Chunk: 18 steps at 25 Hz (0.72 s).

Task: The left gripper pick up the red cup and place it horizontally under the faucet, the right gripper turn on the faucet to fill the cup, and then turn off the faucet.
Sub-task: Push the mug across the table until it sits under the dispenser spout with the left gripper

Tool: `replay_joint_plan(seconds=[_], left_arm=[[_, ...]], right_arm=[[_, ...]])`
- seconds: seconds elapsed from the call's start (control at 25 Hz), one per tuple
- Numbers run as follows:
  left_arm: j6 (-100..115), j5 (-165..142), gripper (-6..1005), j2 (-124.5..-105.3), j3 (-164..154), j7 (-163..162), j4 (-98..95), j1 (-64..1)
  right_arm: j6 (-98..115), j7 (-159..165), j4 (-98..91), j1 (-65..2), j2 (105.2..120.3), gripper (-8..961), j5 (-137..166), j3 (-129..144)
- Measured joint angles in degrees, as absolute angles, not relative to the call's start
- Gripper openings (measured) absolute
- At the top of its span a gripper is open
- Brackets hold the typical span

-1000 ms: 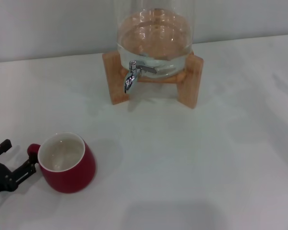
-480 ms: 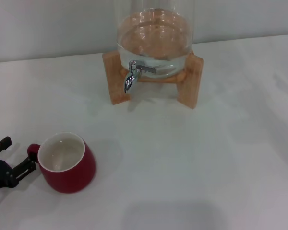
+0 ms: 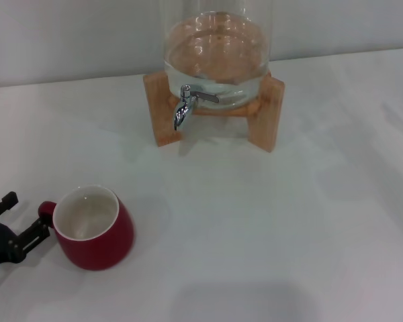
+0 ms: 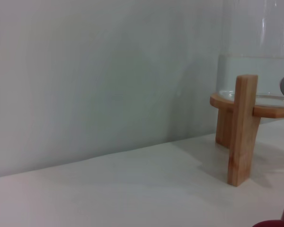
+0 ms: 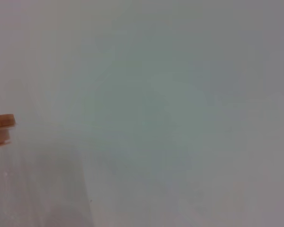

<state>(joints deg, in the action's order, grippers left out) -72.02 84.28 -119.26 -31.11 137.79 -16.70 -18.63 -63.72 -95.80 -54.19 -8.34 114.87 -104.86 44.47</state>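
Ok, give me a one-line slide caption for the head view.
Left gripper open beside the handle of the upright red cup; faucet on the water dispenser waits behind.

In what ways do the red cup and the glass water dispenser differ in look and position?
The red cup is small, opaque and glossy red with a cream inside; the glass water dispenser is large and clear. The cup looks empty, while the dispenser holds water. The cup sits directly on the table near the left hand; the dispenser rests raised on a wooden stand farther back. Both stand upright.
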Motion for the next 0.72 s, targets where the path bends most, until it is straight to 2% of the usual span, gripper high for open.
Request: replay_joint_plan(seconds=[0.08, 0.52, 0.72], left_arm=[[-72.32, 84.26, 816, -119.26, -31.11, 137.74, -16.70, -18.63], [-73.52, 84.19, 574, -119.27, -31.11, 137.75, -16.69, -18.63], [-73.55, 84.14, 359, -119.26, -31.11, 137.71, -16.70, -18.63]], right_arm=[[-63.72, -95.80, -54.21, -8.41, 114.87, 795, -104.86, 44.48], [-63.99, -95.80, -54.20, -8.35, 114.96, 796, -104.86, 43.79], [-63.99, -96.11, -54.15, -8.35, 114.96, 796, -104.86, 43.67]])
